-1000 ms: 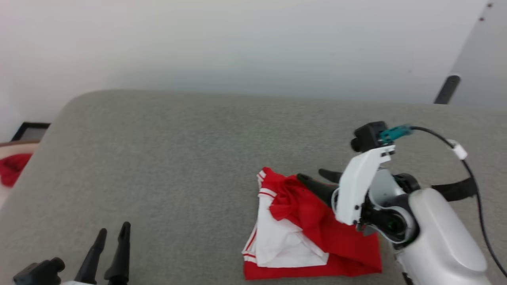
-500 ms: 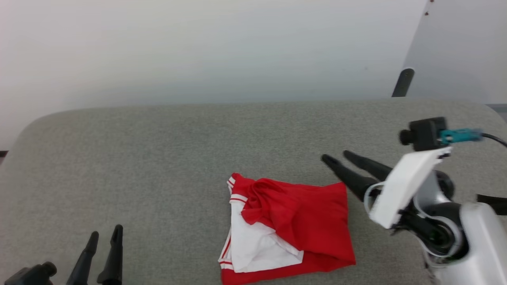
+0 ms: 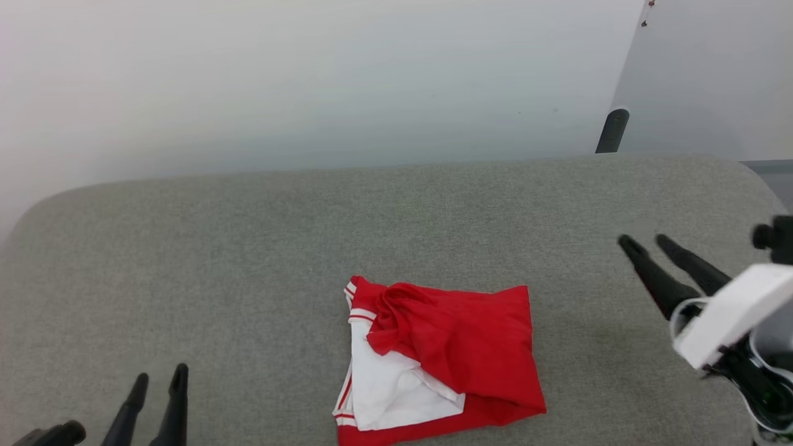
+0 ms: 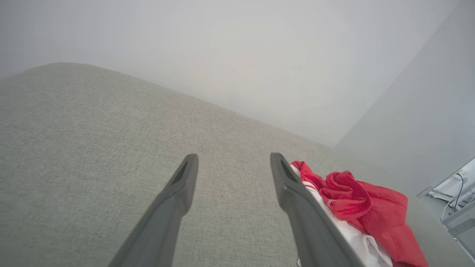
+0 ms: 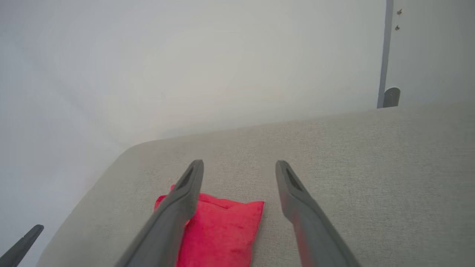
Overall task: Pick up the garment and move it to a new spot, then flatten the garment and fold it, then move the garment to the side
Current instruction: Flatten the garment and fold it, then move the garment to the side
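Lying in the lower middle of the head view, the red jersey-style shirt with white short sleeves and red-and-white stripe trim (image 3: 458, 347) is resting as a folded, roughly rectangular bundle on the grey woven fabric surface (image 3: 248, 248), with bare cloth all round it. Both tools are standing well clear of it. The left gripper (image 3: 161, 371) is sitting at the lower left corner and the right gripper (image 3: 642, 238) at the right edge, and each is holding its long dark fingers wide apart with nothing between them. The shirt is looking light, soft and limp, so it is likely going to sag and unfold if lifted by one layer. Pinching through all layers at the tidy right-hand edge is seeming the safer hold, while the loose red twist at the bundle's upper left is offering a poor one. Its long axis is appearing to run left to right across the frame, dipping slightly toward the right, though the bundle is nearly square. The white sleeve and striped trim are facing left, and the plain red side is facing right.
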Motion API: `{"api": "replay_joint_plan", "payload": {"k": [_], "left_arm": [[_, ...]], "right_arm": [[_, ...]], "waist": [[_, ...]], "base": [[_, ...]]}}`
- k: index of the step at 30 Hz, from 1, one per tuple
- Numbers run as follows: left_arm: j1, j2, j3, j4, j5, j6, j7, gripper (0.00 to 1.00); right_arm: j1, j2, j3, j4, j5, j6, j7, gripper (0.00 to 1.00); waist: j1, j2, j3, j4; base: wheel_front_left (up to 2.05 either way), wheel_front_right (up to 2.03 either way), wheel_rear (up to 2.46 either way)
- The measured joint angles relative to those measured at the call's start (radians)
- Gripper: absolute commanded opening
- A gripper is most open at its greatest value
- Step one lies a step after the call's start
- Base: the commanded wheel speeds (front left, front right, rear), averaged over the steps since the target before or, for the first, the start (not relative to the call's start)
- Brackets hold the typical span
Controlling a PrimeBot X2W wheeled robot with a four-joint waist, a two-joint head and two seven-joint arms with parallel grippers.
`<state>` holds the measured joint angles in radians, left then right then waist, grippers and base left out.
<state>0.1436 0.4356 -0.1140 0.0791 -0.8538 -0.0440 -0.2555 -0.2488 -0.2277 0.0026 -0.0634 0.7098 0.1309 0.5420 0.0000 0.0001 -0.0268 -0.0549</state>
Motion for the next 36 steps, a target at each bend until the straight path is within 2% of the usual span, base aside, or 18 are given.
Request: {"api": "replay_joint_plan", "payload": {"k": [7,13,28,36], "left_arm": [[0.024,-0.005,0.046,-0.015,0.060,0.000,-0.005,1.00],[0.044,-0.032,0.099,-0.035,0.119,-0.009,-0.008,1.00],[0.063,-0.109,0.191,-0.038,0.246,-0.060,-0.008,1.00],[0.066,-0.125,0.208,-0.035,0.267,-0.075,-0.008,1.00]], "right_arm": [[0.072,-0.083,0.004,0.019,-0.026,0.000,-0.152,1.00],[0.129,-0.124,0.001,0.052,-0.042,0.000,-0.261,1.00],[0.249,-0.131,-0.047,0.101,-0.092,0.000,-0.407,1.00],[0.277,-0.126,-0.057,0.108,-0.096,0.000,-0.423,1.00]], "waist": [[0.0000,0.0000,-0.009,-0.011],[0.0000,0.0000,-0.014,-0.019],[0.0000,0.0000,-0.023,-0.019],[0.0000,0.0000,-0.028,-0.011]], "base": [[0.00,0.00,0.00],[0.00,0.00,0.00],[0.00,0.00,0.00],[0.00,0.00,0.00]]}}
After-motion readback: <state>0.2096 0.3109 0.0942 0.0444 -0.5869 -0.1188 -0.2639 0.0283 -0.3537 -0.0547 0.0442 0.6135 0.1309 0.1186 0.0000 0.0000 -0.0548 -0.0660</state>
